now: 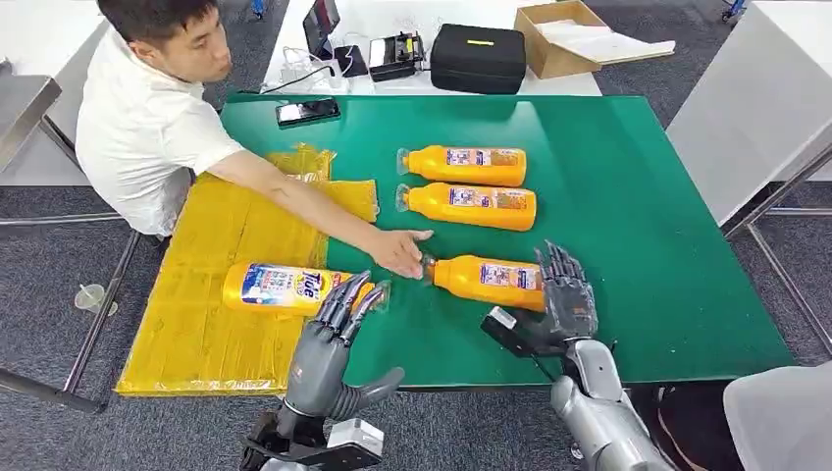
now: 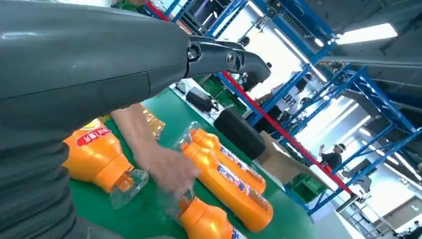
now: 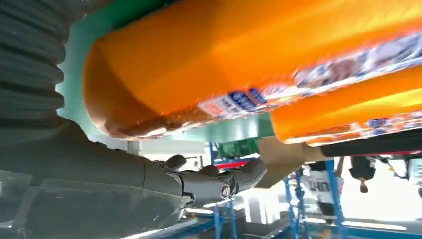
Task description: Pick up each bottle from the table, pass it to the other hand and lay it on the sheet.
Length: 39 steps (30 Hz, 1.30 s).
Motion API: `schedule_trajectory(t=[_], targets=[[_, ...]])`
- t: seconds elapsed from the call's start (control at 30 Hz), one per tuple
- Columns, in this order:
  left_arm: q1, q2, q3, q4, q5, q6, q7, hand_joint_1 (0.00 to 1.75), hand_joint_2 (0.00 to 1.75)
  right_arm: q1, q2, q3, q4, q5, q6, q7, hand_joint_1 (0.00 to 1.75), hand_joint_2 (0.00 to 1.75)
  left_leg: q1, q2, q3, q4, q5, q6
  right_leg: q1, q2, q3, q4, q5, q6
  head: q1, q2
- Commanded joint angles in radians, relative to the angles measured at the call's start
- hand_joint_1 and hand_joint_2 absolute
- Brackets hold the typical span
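the green table [image 1: 648,245] spreads before me, with the yellow sheet [image 1: 196,324] laid over its left edge and hanging past it. a person in a white shirt [image 1: 137,128] leans in from the left, their hand [image 1: 400,251] reaching the cap end of the nearest bottle [image 1: 488,279]. two more orange bottles [image 1: 463,165] [image 1: 468,205] lie side by side farther back on the green. a fourth, the labelled bottle [image 1: 280,288], lies on the sheet — my left hand [image 1: 338,324] hovers at its cap end, fingers [image 1: 355,294] apart and nearly straight, holding nothing. my right hand [image 1: 559,299] stands at the base of the nearest bottle — fingers [image 1: 561,263] spread and upright, thumb out to the side; whether they touch it i cannot tell.
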Motion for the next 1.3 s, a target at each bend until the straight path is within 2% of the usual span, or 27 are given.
schedule_trajectory(t=[0.03, 0.1, 0.13, 0.17, 0.2, 0.33, 0.37, 0.4, 0.43, 0.47, 0.63, 0.67, 0.7, 0.83, 0.93, 1.0, 1.07, 1.13, 1.27, 1.3], targets=[[-0.032, 0.003, -0.014, 0.055, 0.012, 0.006, -0.008, 0.0, 1.75, -0.094, -0.002, 0.073, 0.157, 0.019, 0.029, 0.028, 0.0, 1.75, 0.0, 0.002, 0.003, 0.0, -0.001, 0.0, 0.001, 0.001, 0.003, -0.001, -0.001, -0.003, 0.0, 0.0], [-0.037, 0.004, -0.014, 0.058, 0.015, 0.006, -0.008, 0.0, 1.75, -0.114, -0.004, 0.083, 0.186, 0.023, 0.061, 0.037, 0.0, 1.75, 0.001, 0.004, 0.006, 0.001, -0.003, 0.0, 0.002, 0.002, 0.005, -0.001, -0.002, -0.005, 0.0, 0.0], [-0.042, 0.005, -0.018, 0.06, 0.026, 0.004, -0.015, 0.0, 1.75, -0.145, -0.003, 0.087, 0.229, 0.002, 0.136, 0.045, 0.0, 1.75, 0.001, 0.003, 0.003, 0.0, -0.001, 0.0, 0.001, 0.002, 0.002, -0.001, 0.0, -0.003, 0.0, 0.0], [-0.044, 0.006, -0.02, 0.06, 0.028, 0.004, -0.016, 0.0, 1.75, -0.156, -0.007, 0.093, 0.242, 0.0, 0.164, 0.051, 0.0, 1.75, 0.001, 0.004, 0.004, 0.0, -0.002, 0.0, 0.002, 0.002, 0.004, -0.001, -0.001, -0.004, 0.0, 0.0], [-0.046, 0.009, -0.023, 0.058, 0.033, 0.004, -0.017, 0.0, 1.75, -0.182, -0.007, 0.102, 0.287, -0.016, 0.255, 0.07, 0.12, 1.75, 0.0, 0.004, 0.003, 0.0, -0.001, 0.0, 0.001, 0.002, 0.003, -0.001, 0.0, -0.003, 0.0, 0.0], [-0.047, 0.011, -0.024, 0.057, 0.034, 0.006, -0.017, 0.0, 1.75, -0.189, -0.011, 0.106, 0.293, -0.017, 0.277, 0.077, 0.12, 1.75, 0.0, 0.003, 0.004, 0.0, -0.001, 0.0, 0.001, 0.001, 0.002, -0.001, 0.0, -0.002, 0.0, 0.0], [-0.047, 0.011, -0.024, 0.057, 0.034, 0.006, -0.017, 0.0, 1.75, -0.189, -0.011, 0.106, 0.293, -0.017, 0.277, 0.077, 0.38, 1.75, 0.001, 0.004, 0.005, 0.0, -0.001, 0.0, 0.002, 0.001, 0.004, -0.001, 0.0, -0.004, 0.0, 0.0], [-0.044, 0.014, -0.024, 0.052, 0.036, 0.008, -0.016, 0.0, 1.75, -0.19, -0.009, 0.106, 0.298, -0.024, 0.307, 0.102, 1.36, 1.75, 0.001, 0.004, 0.007, 0.0, -0.001, 0.0, 0.002, 0.0, 0.005, -0.002, 0.0, -0.004, 0.0, 0.0], [-0.043, 0.018, -0.025, 0.049, 0.038, 0.01, -0.014, 0.0, 1.75, -0.195, -0.008, 0.11, 0.306, -0.028, 0.348, 0.125, 1.64, 1.75, 0.001, 0.004, 0.007, 0.0, 0.0, 0.0, 0.001, 0.0, 0.005, -0.001, 0.0, -0.003, 0.0, 0.0], [-0.042, 0.02, -0.025, 0.048, 0.038, 0.012, -0.013, 0.0, 1.75, -0.194, -0.009, 0.111, 0.302, -0.034, 0.369, 0.142, 1.75, 1.75, 0.001, 0.004, 0.008, 0.0, -0.001, 0.0, 0.002, -0.001, 0.007, -0.002, 0.0, -0.004, 0.0, 0.0], [-0.043, 0.017, -0.023, 0.054, 0.035, 0.021, -0.008, 0.0, 1.75, -0.192, -0.003, 0.122, 0.285, -0.057, 0.435, 0.158, 1.75, 1.75, 0.001, 0.002, 0.012, -0.001, 0.0, 0.0, 0.002, -0.002, 0.01, -0.003, 0.0, -0.003, 0.0, 0.0], [-0.043, 0.017, -0.023, 0.054, 0.035, 0.021, -0.008, 0.0, 1.75, -0.192, -0.003, 0.122, 0.285, -0.057, 0.435, 0.158, 1.75, 1.75, 0.002, 0.002, 0.014, -0.001, -0.001, 0.0, 0.003, -0.002, 0.011, -0.003, 0.0, -0.004, 0.0, 0.0], [-0.043, 0.017, -0.023, 0.054, 0.035, 0.021, -0.008, 0.0, 1.75, -0.192, -0.003, 0.122, 0.285, -0.057, 0.435, 0.158, 1.75, 1.75, 0.002, 0.002, 0.015, 0.0, -0.001, 0.0, 0.002, -0.002, 0.004, -0.003, -0.001, -0.003, 0.0, 0.0], [-0.043, 0.017, -0.023, 0.054, 0.035, 0.021, -0.008, 0.0, 1.75, -0.192, -0.003, 0.122, 0.285, -0.057, 0.435, 0.158, 1.75, 1.75, 0.002, 0.002, 0.016, -0.001, -0.002, 0.001, 0.002, -0.002, 0.006, -0.004, -0.001, -0.002, 0.0, 0.0], [-0.043, 0.017, -0.023, 0.054, 0.035, 0.021, -0.008, 0.0, 1.75, -0.192, -0.003, 0.122, 0.285, -0.057, 0.435, 0.158, 1.75, 1.75, 0.001, 0.003, 0.018, -0.001, -0.002, 0.001, 0.002, -0.001, 0.016, -0.004, 0.0, -0.003, 0.0, 0.0], [-0.045, 0.016, -0.024, 0.056, 0.035, 0.022, -0.008, 0.0, 1.75, -0.188, -0.003, 0.115, 0.278, -0.076, 0.447, 0.144, 1.75, 1.75, 0.001, 0.004, 0.018, -0.001, -0.002, 0.001, 0.002, -0.001, 0.016, -0.004, 0.0, -0.003, 0.0, 0.0], [-0.055, 0.018, -0.032, 0.065, 0.054, 0.027, -0.034, 0.0, 1.75, -0.164, -0.002, 0.065, 0.251, -0.233, 0.589, -0.009, 1.75, 1.75, 0.002, 0.004, 0.018, -0.001, -0.002, 0.001, 0.002, -0.002, 0.016, -0.004, 0.0, -0.004, 0.0, 0.0], [-0.069, 0.017, -0.042, 0.083, 0.091, 0.019, -0.066, 0.0, 1.75, -0.136, -0.026, 0.047, 0.233, -0.34, 0.697, -0.108, 1.75, 1.75, 0.002, 0.002, 0.018, -0.001, -0.002, 0.001, 0.002, -0.003, 0.017, -0.004, 0.0, -0.003, 0.0, 0.0], [-0.072, 0.01, -0.047, 0.084, 0.149, -0.003, -0.094, 0.0, 1.75, -0.067, -0.055, 0.05, 0.143, -0.52, 0.759, -0.224, 1.75, 1.75, 0.003, 0.002, 0.024, -0.002, -0.005, 0.0, 0.004, -0.001, 0.013, -0.007, 0.0, -0.004, 0.0, 0.0], [-0.066, 0.008, -0.045, 0.076, 0.176, -0.019, -0.103, 0.0, 1.75, -0.045, -0.049, 0.04, 0.102, -0.58, 0.782, -0.263, 1.75, 1.75, 0.003, 0.007, 0.028, -0.002, -0.008, 0.0, 0.004, 0.004, 0.015, -0.007, -0.001, -0.004, 0.001, 0.0]])
